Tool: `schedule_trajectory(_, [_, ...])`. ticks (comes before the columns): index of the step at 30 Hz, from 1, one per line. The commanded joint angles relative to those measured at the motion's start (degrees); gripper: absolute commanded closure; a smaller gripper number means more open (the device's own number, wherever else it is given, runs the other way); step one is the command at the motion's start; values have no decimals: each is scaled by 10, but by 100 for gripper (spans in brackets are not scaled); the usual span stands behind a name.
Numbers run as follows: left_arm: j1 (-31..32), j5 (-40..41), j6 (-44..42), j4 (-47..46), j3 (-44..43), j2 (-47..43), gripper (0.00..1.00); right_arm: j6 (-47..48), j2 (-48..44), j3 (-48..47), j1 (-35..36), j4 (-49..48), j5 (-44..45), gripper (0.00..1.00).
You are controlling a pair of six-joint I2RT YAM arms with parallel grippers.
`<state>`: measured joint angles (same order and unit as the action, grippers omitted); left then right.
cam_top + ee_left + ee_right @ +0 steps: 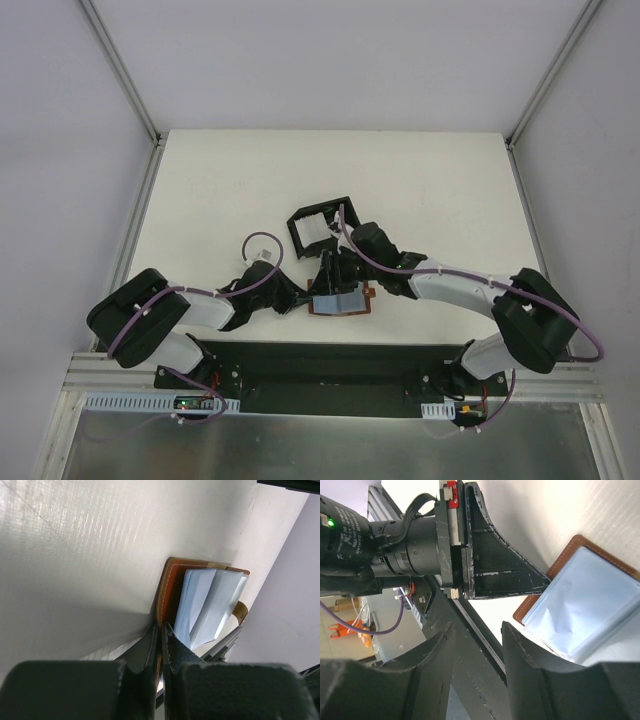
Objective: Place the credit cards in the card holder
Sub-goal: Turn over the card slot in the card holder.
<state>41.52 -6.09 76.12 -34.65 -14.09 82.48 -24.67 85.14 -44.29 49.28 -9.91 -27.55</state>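
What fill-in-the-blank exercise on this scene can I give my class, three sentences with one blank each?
1. The left gripper is shut on the edge of the ____ wallet.
2. The right gripper holds ____.
3. The open-topped box is ____ in colour.
Missing words: brown; nothing; black.

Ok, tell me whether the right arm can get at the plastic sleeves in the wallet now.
Probably yes: the right claw hangs open close by the wallet, the plastic sleeves lie exposed, and the left claw grips only the wallet's edge.
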Motion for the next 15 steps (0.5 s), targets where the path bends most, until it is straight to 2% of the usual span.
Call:
schedule_trajectory(1, [-1,21,-25,153,39,27,100,30,-47,-15,-7,68,60,55])
schedule_trajectory(6, [-1,24,-40,160,36,10,100,40,-42,-20,-21,114,103,61])
schedule_trajectory(12, [-1,19,-57,161,28,1,100,35,50,-45,-5,105,68,81])
schedule_trajectory(15, [0,16,-62,162,27,-3,100,37,91,-68,17,102,61,81])
